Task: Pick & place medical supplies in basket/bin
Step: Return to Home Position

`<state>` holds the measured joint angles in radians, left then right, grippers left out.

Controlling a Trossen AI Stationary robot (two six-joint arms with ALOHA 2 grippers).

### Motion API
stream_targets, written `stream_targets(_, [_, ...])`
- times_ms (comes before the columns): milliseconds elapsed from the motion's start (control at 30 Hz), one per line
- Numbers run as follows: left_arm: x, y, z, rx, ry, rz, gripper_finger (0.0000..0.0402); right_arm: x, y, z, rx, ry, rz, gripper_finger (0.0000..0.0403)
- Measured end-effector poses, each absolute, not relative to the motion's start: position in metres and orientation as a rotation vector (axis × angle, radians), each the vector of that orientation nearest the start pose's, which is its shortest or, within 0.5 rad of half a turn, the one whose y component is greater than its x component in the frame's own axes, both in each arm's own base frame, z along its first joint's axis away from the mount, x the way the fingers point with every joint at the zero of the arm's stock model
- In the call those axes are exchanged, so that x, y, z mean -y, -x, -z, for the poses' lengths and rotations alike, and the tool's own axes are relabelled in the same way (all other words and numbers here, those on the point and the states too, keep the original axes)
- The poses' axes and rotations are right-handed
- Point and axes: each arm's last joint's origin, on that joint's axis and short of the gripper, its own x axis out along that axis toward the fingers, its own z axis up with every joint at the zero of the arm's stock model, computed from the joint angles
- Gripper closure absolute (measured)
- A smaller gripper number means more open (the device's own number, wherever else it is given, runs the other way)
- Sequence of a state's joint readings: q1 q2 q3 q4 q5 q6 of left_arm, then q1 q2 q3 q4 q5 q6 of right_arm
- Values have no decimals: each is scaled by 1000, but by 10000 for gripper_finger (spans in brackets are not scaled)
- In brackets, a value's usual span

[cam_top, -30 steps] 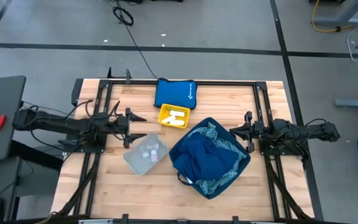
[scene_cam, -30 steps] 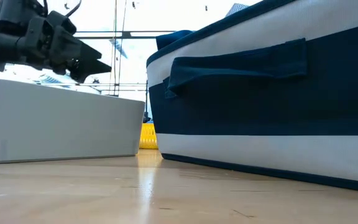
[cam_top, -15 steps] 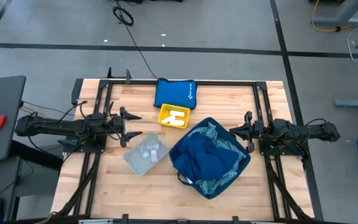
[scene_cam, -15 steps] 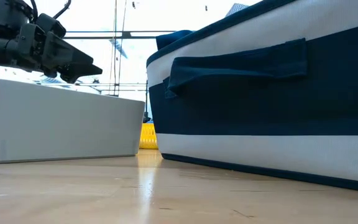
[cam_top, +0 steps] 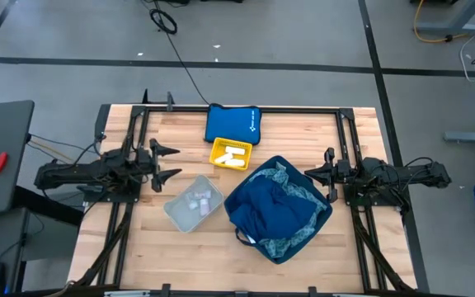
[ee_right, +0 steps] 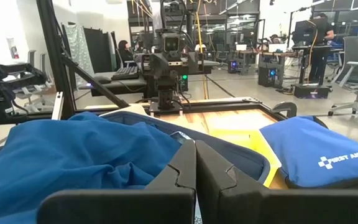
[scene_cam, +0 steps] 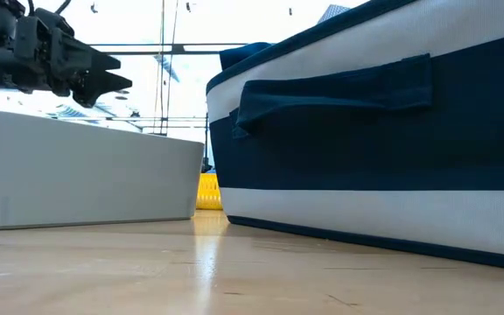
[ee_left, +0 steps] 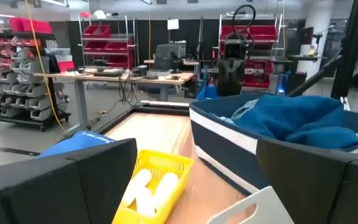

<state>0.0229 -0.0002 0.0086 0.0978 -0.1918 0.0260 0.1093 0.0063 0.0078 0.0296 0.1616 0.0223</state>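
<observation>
High view: left hand (cam_top: 171, 162) spread, near gray bin (cam_top: 171, 208).

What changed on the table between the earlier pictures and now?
The left gripper, open and empty, drew back from above the grey plastic bin toward the left edge of the wooden table. The right gripper stayed shut at the right side. The grey bin, the dark-blue fabric bin, the small yellow basket and the flat blue pouch did not move.

Glossy wood table (cam_top: 196, 256), crumpled dark-blue cloth (cam_top: 277, 210), yellow plastic basket (ee_left: 161, 162)
</observation>
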Motion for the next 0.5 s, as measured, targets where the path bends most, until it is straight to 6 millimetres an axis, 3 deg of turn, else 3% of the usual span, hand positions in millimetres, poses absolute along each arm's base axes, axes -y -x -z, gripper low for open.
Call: stream_targets(500, [-7,-100,-167,0,-6,-208,68,-7,-102,-162,-48,-85,31,403])
